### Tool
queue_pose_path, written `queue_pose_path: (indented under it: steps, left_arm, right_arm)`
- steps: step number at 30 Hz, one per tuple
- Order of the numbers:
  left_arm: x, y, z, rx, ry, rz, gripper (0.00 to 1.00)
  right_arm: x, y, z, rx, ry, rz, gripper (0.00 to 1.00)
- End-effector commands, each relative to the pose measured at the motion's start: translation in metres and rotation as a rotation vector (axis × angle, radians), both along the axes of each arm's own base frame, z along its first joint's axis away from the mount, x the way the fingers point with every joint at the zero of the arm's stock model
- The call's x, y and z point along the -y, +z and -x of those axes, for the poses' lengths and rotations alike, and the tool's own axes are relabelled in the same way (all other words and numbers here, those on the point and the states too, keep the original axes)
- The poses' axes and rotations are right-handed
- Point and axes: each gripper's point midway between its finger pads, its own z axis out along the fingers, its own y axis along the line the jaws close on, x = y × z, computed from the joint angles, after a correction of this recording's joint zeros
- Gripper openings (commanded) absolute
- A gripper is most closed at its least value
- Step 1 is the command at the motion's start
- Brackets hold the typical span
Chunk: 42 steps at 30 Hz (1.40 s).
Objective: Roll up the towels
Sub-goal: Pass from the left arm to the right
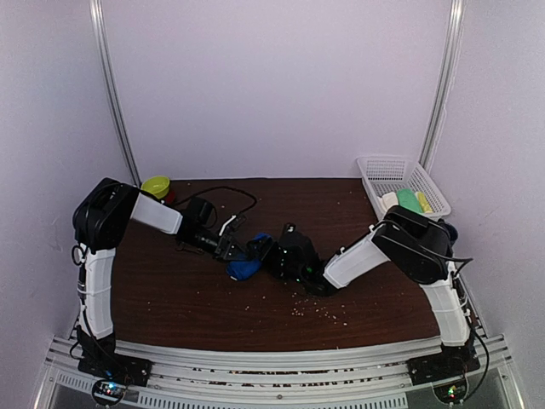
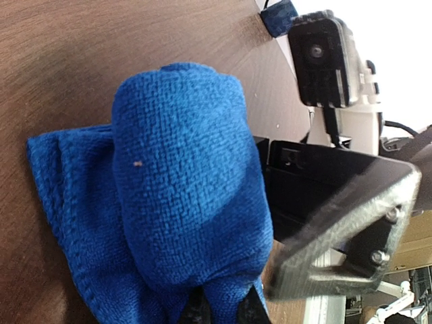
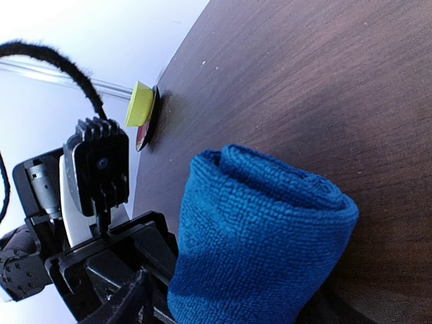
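Blue towel [image 1: 244, 267] lies in the middle of the brown table [image 1: 170, 298] seen from above, with the left gripper [image 1: 230, 249] and right gripper [image 1: 266, 252] meeting over it. From the left wrist it is a tight roll on a loose tail, its near end pinched between the clenched left fingertips [image 2: 201, 309]; one right finger [image 2: 337, 229] stands just beside it. From the right wrist the roll fills the wide-spread jaws; whether they squeeze it I cannot tell.

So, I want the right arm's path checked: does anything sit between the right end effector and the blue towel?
Nothing visible does. The rolled blue towel lies directly before the right end effector, on the table. The left end effector pinches the towel's opposite side, not in between.
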Motion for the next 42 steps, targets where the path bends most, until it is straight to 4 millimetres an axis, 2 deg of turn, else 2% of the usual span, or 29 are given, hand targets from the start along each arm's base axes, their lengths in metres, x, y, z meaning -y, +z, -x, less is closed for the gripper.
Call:
queue_pose_path:
  steps: [1, 7, 10, 12, 16, 22, 25, 29, 35, 42]
  left_arm:
    - [-0.013, -0.056, 0.026, -0.142, 0.013, -0.157, 0.00]
    - [-0.014, -0.046, 0.019, -0.087, 0.009, -0.176, 0.00]
    - [-0.015, -0.032, 0.013, -0.027, 0.009, -0.190, 0.20]
    - [-0.016, -0.019, 0.008, 0.020, 0.006, -0.193, 0.32]
    - [-0.022, 0.010, -0.003, 0.134, -0.009, -0.211, 0.48]
    - [-0.045, 0.051, -0.029, 0.304, 0.031, -0.229, 0.67]
    - [-0.056, 0.064, -0.039, 0.331, 0.046, -0.206, 0.72]
    - [-0.055, 0.067, -0.038, 0.335, 0.022, -0.157, 0.78]
    - [-0.045, 0.053, -0.031, 0.252, -0.021, -0.068, 0.79]
    - [-0.037, 0.066, -0.018, 0.295, -0.095, 0.101, 0.84]
  right_arm:
    - [0.006, -0.068, 0.016, -0.116, 0.059, 0.132, 0.66]
    - [0.010, -0.063, 0.009, -0.082, 0.059, 0.121, 0.25]
    - [0.013, -0.054, 0.006, -0.040, 0.062, 0.126, 0.06]
    - [0.015, -0.044, 0.003, 0.000, 0.062, 0.123, 0.00]
    - [0.016, -0.025, 0.000, 0.070, 0.075, 0.123, 0.00]
    - [0.006, 0.011, 0.001, 0.224, 0.155, 0.103, 0.00]
    - [0.004, 0.029, 0.006, 0.301, 0.190, 0.090, 0.00]
    - [0.002, 0.051, 0.012, 0.397, 0.231, 0.083, 0.00]
    - [-0.002, 0.076, 0.020, 0.508, 0.284, 0.080, 0.00]
    - [-0.006, 0.105, 0.033, 0.623, 0.354, 0.069, 0.00]
